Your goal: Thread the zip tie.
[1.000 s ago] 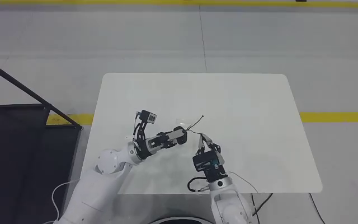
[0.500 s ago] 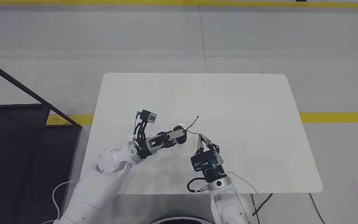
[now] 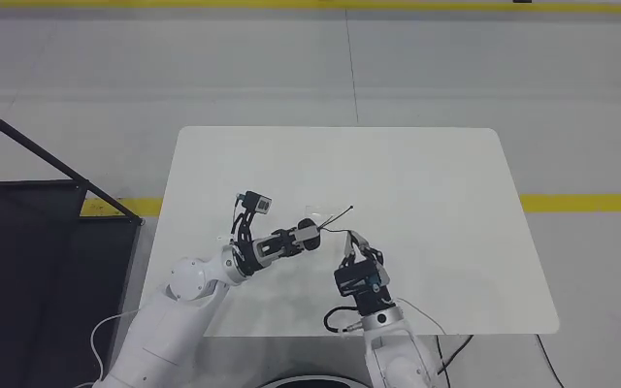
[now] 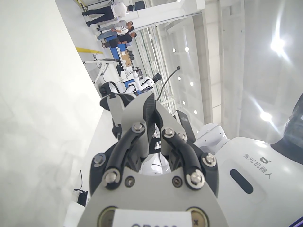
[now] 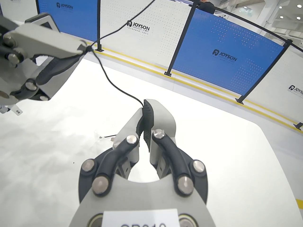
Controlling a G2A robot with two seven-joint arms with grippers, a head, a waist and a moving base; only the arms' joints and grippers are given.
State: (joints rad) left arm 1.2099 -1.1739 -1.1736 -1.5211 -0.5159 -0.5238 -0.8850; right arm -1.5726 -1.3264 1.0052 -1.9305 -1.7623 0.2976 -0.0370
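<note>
Over the near middle of the white table [image 3: 437, 184], the two grippers sit close together with the black zip tie [image 3: 337, 215] strung between them. The left gripper [image 3: 311, 231] has its fingers pressed together on the tie partway along its length (the right wrist view shows the pinch right at the fingertips). A free stretch of the tie runs on past that grip, slanting toward the far side of the table and ending in a small dark knob. The right gripper [image 3: 350, 240] is just beside the left one, its fingers likewise clamped on the tie's other end, which enters between the ribbed black pads [image 5: 148, 112]. Between the two grips the strand bends in a slack curve.
</note>
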